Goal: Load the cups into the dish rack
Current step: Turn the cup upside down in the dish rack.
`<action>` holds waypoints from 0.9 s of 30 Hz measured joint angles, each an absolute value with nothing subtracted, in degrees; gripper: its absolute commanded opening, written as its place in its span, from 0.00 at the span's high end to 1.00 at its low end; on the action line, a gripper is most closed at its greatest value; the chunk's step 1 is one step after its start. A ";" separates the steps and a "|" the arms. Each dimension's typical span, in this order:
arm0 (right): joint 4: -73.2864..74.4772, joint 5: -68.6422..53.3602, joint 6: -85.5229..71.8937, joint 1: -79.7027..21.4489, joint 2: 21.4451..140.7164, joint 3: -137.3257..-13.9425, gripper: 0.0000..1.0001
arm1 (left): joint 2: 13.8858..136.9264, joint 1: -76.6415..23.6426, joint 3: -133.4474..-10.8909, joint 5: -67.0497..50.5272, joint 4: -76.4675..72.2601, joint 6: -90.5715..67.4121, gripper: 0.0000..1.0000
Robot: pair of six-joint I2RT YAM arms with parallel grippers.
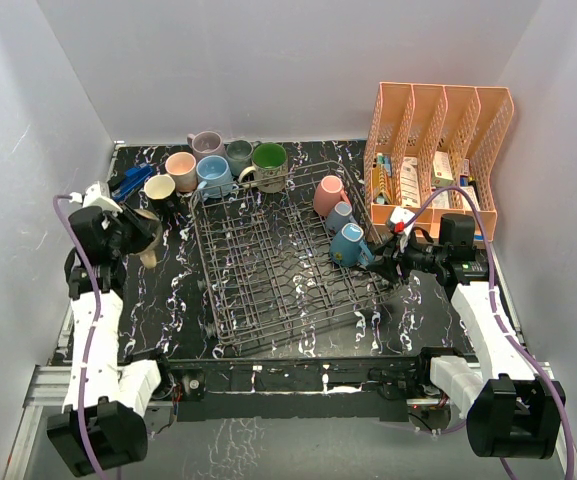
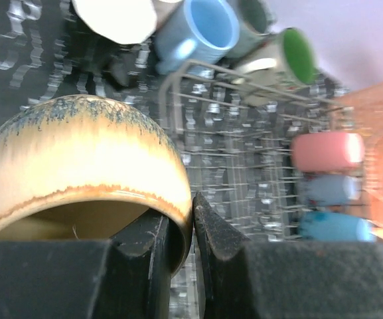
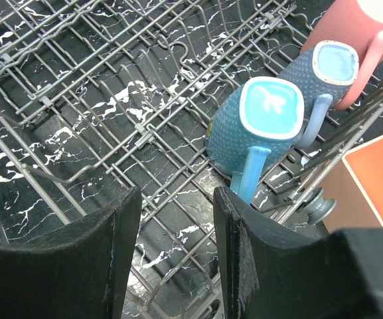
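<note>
The dark wire dish rack sits mid-table. Three cups lie upside down along its right side: pink, light blue and teal. My left gripper is shut on the rim of a tan cup, held left of the rack. My right gripper is open and empty, just over the rack's right edge next to the teal cup. Several more cups stand behind the rack: cream, peach, mauve, blue, grey and a green-lined one.
An orange mesh file organizer with papers stands at the back right, close to my right arm. A blue object lies at the back left. White walls enclose the table on three sides.
</note>
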State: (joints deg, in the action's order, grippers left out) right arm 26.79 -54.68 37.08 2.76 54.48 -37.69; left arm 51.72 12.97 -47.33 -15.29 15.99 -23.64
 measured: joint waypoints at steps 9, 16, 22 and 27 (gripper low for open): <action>28.84 -58.98 38.59 2.79 55.00 -37.71 0.51 | 48.69 9.41 -41.30 -28.95 1.43 -48.03 1.00; 31.42 -62.43 39.62 3.55 55.37 -37.89 0.51 | 47.99 -7.86 -40.93 -27.55 -9.85 -56.84 1.00; 36.51 -64.64 40.71 3.57 55.31 -41.43 0.51 | 49.58 -22.06 -37.17 -22.46 -21.96 -62.13 1.00; 42.28 -66.37 41.95 3.62 54.85 -47.16 0.51 | 56.90 -34.68 -35.77 -16.49 -33.41 -63.09 1.00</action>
